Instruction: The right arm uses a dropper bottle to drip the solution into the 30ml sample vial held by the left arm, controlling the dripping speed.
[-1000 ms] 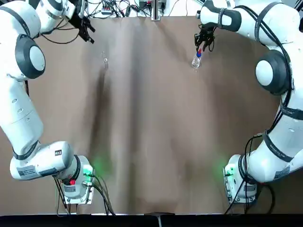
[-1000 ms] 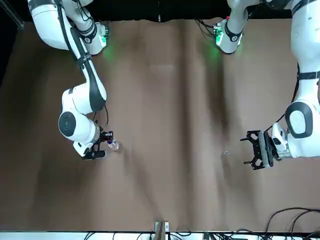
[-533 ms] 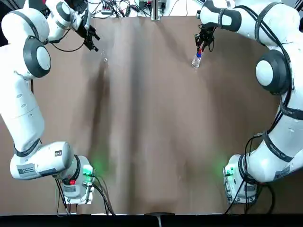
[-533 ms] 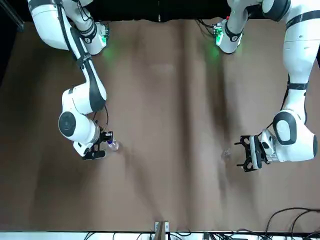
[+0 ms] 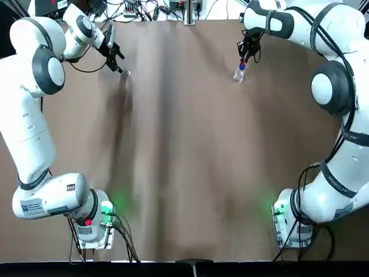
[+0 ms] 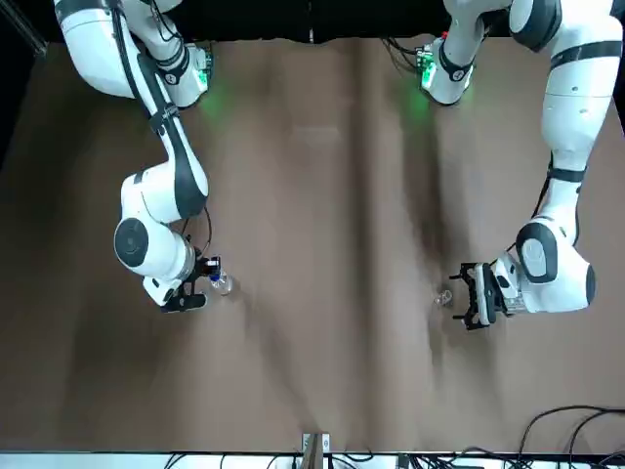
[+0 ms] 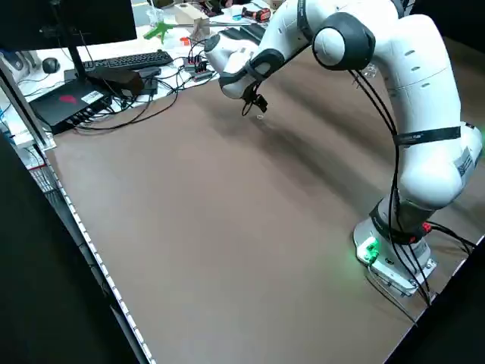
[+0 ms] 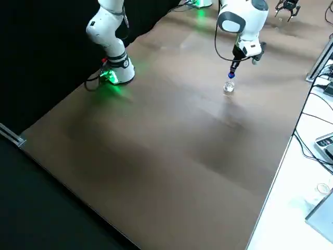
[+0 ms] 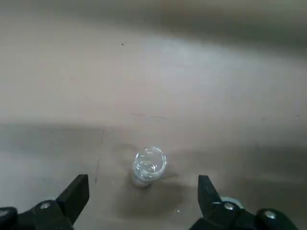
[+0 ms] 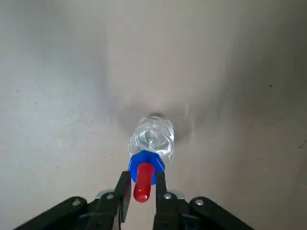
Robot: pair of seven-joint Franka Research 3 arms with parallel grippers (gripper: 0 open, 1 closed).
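Here, no legible writing shows on the clear dropper bottle [image 10: 151,139], blue-collared, held above the table [image 5: 190,150], its red top pinched by the right gripper [image 10: 142,191]. The left gripper [image 9: 143,203], fingers spread wide, flanks the colourless 30ml sample vial [image 9: 149,165] without touching it.

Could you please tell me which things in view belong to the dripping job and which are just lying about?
Belonging to the job:
- dropper bottle, its red top between the right gripper fingers
- sample vial, standing free before the open left gripper

Just lying about:
- keyboard and cables beyond the table
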